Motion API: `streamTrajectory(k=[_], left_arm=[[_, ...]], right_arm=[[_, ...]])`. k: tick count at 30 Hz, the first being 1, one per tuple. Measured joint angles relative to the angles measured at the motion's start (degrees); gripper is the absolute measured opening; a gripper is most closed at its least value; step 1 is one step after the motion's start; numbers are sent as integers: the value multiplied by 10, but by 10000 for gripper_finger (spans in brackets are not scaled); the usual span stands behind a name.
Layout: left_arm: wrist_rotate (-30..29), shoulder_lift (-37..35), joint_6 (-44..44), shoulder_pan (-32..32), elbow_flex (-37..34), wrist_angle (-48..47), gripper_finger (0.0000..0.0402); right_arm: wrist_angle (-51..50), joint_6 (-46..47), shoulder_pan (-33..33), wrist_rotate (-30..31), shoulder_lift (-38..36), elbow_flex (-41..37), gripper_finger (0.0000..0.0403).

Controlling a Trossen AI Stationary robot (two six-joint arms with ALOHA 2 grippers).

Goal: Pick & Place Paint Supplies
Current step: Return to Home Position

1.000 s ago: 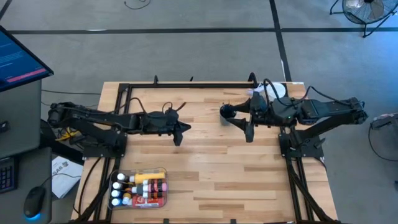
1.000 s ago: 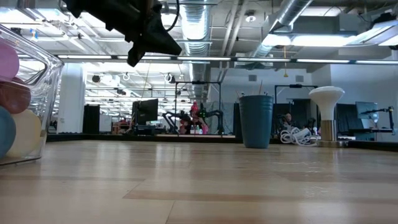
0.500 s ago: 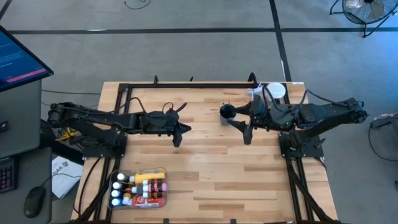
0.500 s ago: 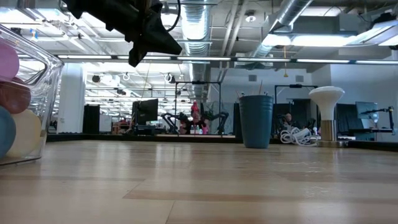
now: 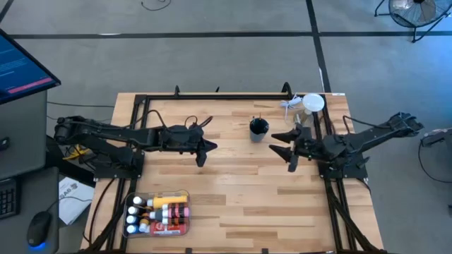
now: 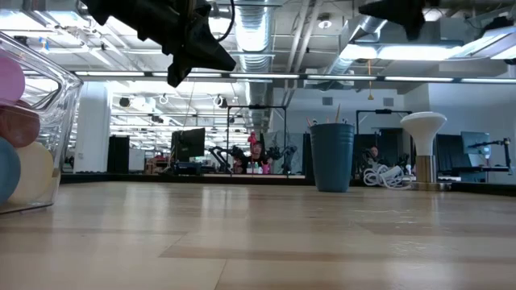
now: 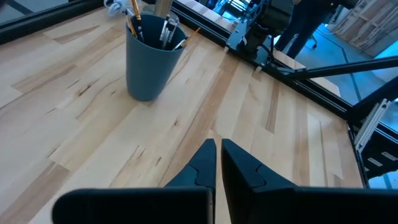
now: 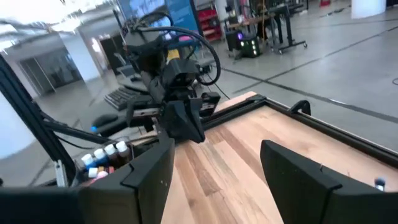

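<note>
High view: brushes are standing in the blue cup, so the right gripper is hanging empty beside it, fingers spread. The left gripper, fingers pressed together, is idling farther off. Paint bottles are lying binned, well away.

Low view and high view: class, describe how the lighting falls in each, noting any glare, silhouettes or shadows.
Low view: bright ceiling strips backlight the left gripper into a dark silhouette; the table carries a pale sheen. High view: even light; the left gripper and the open right gripper, both above the table, cast no hard shadows.
</note>
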Motion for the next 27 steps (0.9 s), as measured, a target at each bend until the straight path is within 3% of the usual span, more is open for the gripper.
streamTrajectory(k=[16,27], left_arm=[[0,0,0,1,0,0,0],[1,0,0,1,0,-1,0]], right_arm=[[39,-26,-8,15,-248,-182,232],[33,-95,-78,-100,-423,-244,232]])
